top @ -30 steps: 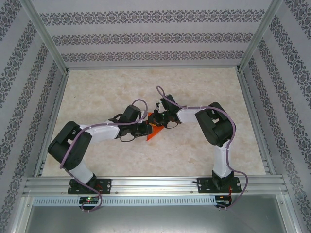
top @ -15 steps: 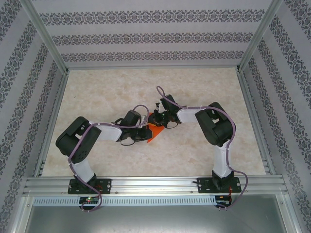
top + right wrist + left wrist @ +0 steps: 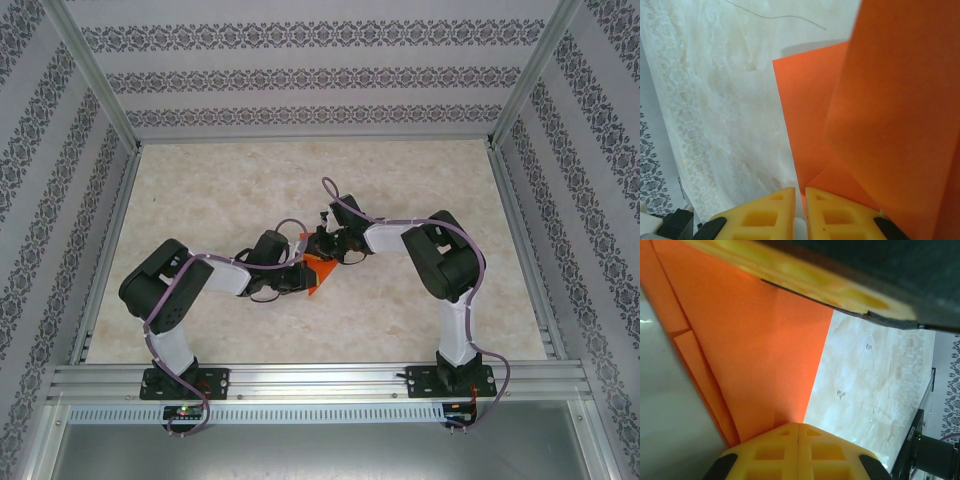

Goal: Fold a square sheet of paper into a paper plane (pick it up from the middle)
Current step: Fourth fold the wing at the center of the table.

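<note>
— Start on the left. What have you got?

— My left arm [image 3: 190, 285] comes up from its base with the elbow out to the left. The forearm runs right toward the middle of the table [image 3: 420, 190]. The left gripper [image 3: 296, 277] sits low against the left side of the sheet of paper [image 3: 320, 270].

— Fingers?

— On the left wrist camera the two yellow pads [image 3: 820, 455] are pressed together with only a seam between them. The orange sheet of paper [image 3: 750, 355] runs straight into that seam, so I read them as pressing down on it. There is a narrow folded strip along the paper's left edge. A second yellow pad on a dark body crosses the top of that view, over the paper's far edge.

— And the paper overall?

— It's creased into a small orange wedge about mid-table, between the two grippers.

— Right side?

— The right gripper [image 3: 322, 245] meets the paper's upper edge, and the right arm [image 3: 445, 260] bends back to its base. On its wrist camera the fingers [image 3: 840, 215] nearly touch, with a sliver of orange in the gap, so they are resting on the paper. One flap [image 3: 890, 125] rises blurred close to the lens, and a lower layer spreads over the marbled table.
</note>
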Available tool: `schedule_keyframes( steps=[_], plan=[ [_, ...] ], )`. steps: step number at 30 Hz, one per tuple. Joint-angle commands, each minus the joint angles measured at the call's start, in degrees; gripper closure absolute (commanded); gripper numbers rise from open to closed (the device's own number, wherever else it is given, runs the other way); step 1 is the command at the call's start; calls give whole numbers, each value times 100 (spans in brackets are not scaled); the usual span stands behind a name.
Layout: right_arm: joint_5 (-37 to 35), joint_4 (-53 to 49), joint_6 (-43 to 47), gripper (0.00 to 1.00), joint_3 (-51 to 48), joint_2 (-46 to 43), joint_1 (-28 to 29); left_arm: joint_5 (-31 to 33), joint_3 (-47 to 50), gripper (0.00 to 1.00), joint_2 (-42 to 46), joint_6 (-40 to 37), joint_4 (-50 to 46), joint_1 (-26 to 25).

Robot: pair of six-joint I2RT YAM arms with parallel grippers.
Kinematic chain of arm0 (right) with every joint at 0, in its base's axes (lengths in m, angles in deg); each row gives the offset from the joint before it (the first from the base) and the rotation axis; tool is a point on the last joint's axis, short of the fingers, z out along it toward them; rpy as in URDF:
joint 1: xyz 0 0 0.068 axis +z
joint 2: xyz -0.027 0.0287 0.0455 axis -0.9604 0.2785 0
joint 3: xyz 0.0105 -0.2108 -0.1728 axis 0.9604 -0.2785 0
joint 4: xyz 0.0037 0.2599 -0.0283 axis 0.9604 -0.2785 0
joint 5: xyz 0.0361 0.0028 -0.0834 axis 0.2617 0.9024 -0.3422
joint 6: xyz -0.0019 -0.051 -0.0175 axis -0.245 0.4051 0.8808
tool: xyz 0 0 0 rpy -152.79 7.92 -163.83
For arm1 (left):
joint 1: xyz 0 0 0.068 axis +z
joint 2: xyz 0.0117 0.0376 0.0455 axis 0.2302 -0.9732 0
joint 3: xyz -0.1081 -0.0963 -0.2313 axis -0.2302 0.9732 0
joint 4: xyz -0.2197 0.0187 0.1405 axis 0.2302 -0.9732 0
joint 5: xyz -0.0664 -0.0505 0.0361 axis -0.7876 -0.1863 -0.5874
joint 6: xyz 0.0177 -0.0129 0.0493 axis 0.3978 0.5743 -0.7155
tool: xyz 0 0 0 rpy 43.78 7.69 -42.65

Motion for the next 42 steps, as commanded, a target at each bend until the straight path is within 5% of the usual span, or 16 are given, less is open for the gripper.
schedule_keyframes(
  steps=[1, 15, 23, 35, 42],
  plan=[
    [-523, -517, 148, 86, -91, 338, 8, -172, 361, 97, 2, 76, -635, -200],
    [-576, -377, 6, 86, -208, 303, 32, -447, 778, 95, 857, 153, -765, -224],
    [-735, 189, -546, 86, -623, 50, 111, 555, 421, 95, 2011, 106, -1386, 2],
    [-1357, 1186, -1829, 86, -1354, -376, 496, 42, -119, 95, 1029, 169, -517, 120],
    [-1395, 1251, -1924, 86, -1352, -406, 566, 301, -369, 95, 510, 29, -495, 118]
  ],
)
